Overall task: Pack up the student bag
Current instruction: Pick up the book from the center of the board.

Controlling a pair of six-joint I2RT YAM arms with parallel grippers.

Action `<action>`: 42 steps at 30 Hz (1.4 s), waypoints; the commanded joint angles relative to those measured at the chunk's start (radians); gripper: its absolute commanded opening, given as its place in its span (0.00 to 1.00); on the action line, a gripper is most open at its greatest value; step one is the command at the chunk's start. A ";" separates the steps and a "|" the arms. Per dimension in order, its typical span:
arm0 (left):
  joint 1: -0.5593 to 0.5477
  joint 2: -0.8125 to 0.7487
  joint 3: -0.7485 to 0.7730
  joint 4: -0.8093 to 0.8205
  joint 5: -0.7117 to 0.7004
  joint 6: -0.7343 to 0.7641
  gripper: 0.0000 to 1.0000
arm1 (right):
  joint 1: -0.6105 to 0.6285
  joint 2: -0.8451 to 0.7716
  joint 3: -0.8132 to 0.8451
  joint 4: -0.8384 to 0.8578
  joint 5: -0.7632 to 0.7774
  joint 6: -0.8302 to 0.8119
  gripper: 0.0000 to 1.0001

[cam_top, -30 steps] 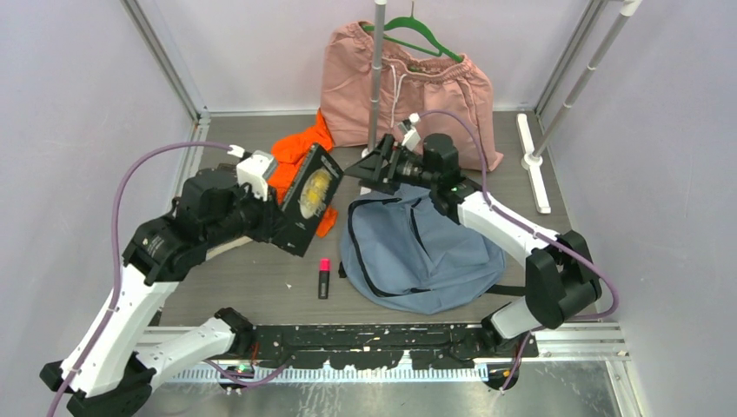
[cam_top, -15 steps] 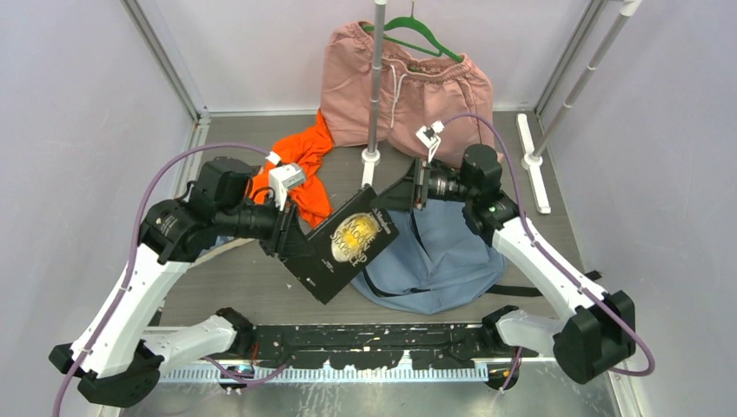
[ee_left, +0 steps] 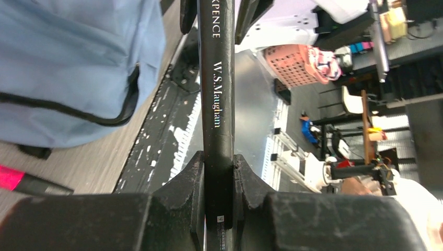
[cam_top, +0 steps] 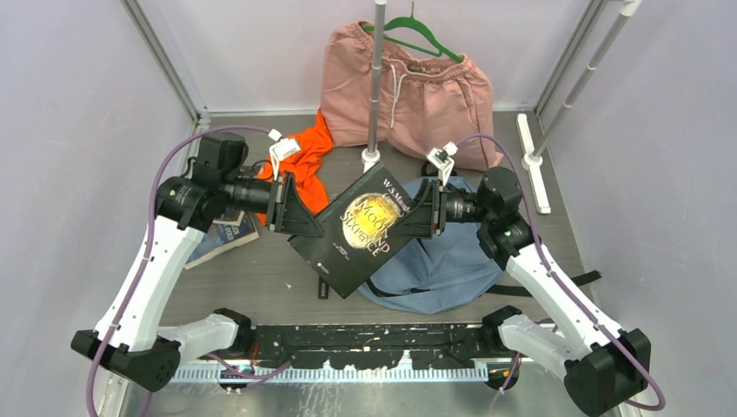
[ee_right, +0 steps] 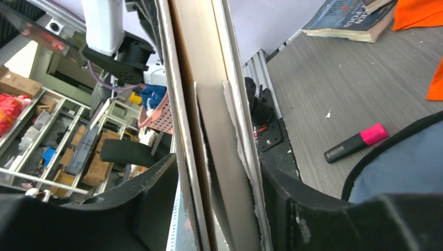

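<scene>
The student bag (cam_top: 452, 261), grey-blue with black zippers, lies flat right of centre, partly under a black paperback (cam_top: 361, 230) that my left gripper holds in the air. My left gripper (cam_top: 300, 217) is shut on the book's spine end; the left wrist view shows the spine (ee_left: 218, 89) pinched between the jaws of that gripper (ee_left: 218, 157), with the bag (ee_left: 68, 63) at the upper left. My right gripper (cam_top: 419, 213) is closing on the opposite page edge; the right wrist view shows the pages (ee_right: 214, 120) between the jaws of that gripper (ee_right: 219, 162), and the bag (ee_right: 397, 167) at the lower right.
A pink-capped black highlighter (cam_top: 323, 288) lies half under the book and also shows in the right wrist view (ee_right: 355, 142). A second book (cam_top: 222, 236) lies at the left. An orange garment (cam_top: 304, 161), pink shorts (cam_top: 408, 87) and rack poles (cam_top: 375, 78) stand behind.
My left arm swung the book rightward and higher, over the bag's left edge. My right gripper left the bag's top, moved back right and began to close on the book's far edge.
</scene>
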 commanded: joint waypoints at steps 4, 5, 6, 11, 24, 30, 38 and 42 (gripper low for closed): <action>0.027 0.015 0.041 0.095 0.207 0.022 0.00 | 0.012 -0.025 -0.015 0.324 -0.045 0.254 0.56; 0.027 0.015 0.037 0.097 0.209 0.022 0.00 | 0.011 -0.016 -0.018 0.357 -0.036 0.281 0.54; 0.028 0.013 0.034 0.099 0.208 0.022 0.00 | 0.011 -0.001 -0.025 0.397 -0.023 0.312 0.47; 0.039 0.007 0.017 0.106 0.145 0.029 0.29 | 0.011 0.083 -0.084 0.674 0.099 0.531 0.01; 0.246 -0.125 0.007 0.134 -0.313 -0.055 0.97 | 0.011 0.125 -0.168 0.761 0.435 0.629 0.01; 0.341 -0.203 -0.094 0.164 -0.450 -0.217 0.98 | 0.012 0.007 -0.127 0.447 0.575 0.441 0.01; 0.342 -0.411 -0.611 0.767 -0.395 -0.770 0.99 | 0.016 0.065 -0.088 0.501 0.575 0.450 0.01; 0.343 -0.469 -0.715 0.974 -0.422 -0.901 1.00 | 0.051 0.101 -0.075 0.525 0.578 0.453 0.01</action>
